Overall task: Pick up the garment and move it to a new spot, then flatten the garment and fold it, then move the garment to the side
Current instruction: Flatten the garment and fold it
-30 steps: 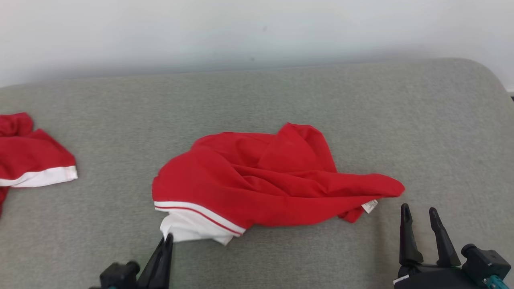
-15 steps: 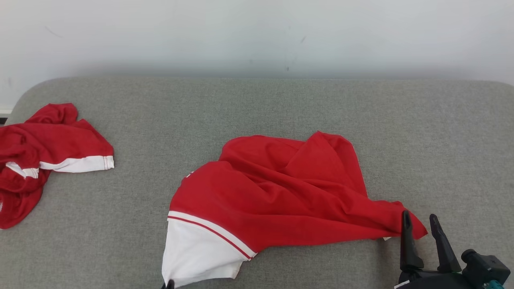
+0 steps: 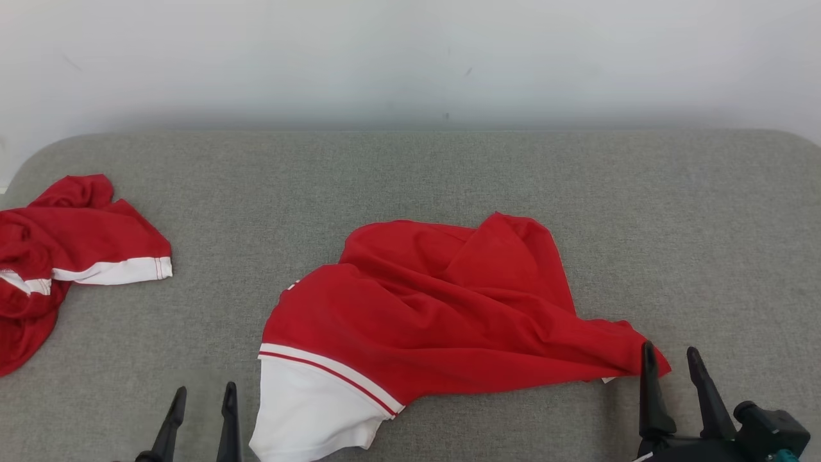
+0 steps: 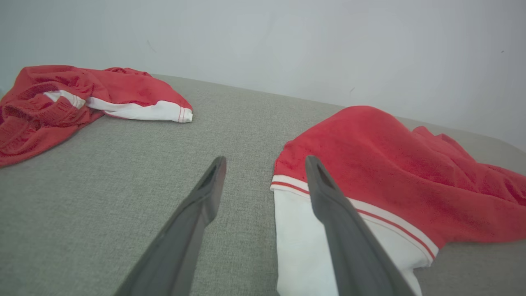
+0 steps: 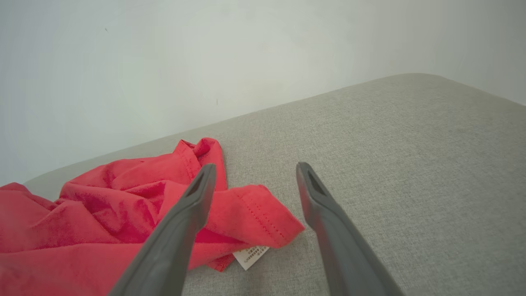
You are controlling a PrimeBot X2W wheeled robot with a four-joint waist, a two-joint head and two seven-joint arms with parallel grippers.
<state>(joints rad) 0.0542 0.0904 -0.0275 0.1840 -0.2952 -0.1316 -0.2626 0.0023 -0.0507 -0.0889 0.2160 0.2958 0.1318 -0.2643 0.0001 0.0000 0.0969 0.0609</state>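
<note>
Garment [image 3: 436, 308] crumpled on grey cushion [image 3: 449, 173], white hem [image 3: 308, 410] just beside left claw [image 3: 205, 387], open; right claw [image 3: 670, 348] open at red corner [image 3: 632, 362]

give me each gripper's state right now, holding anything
Left gripper: jaws open, holding nothing.
Right gripper: jaws open, holding nothing, by a corner of the crumpled red-and-white fabric garment.

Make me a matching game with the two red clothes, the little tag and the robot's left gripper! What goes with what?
Things:
1. middle garment
2. other garment
3. tag
4. left gripper

Clues:
A. open, just left of the middle garment
B. bunched up at the far left
C. white, peeking out from under red cloth
D. crumpled in the centre, red with a white part

Pairs: 1-D, 2-B, 3-C, 4-A
</note>
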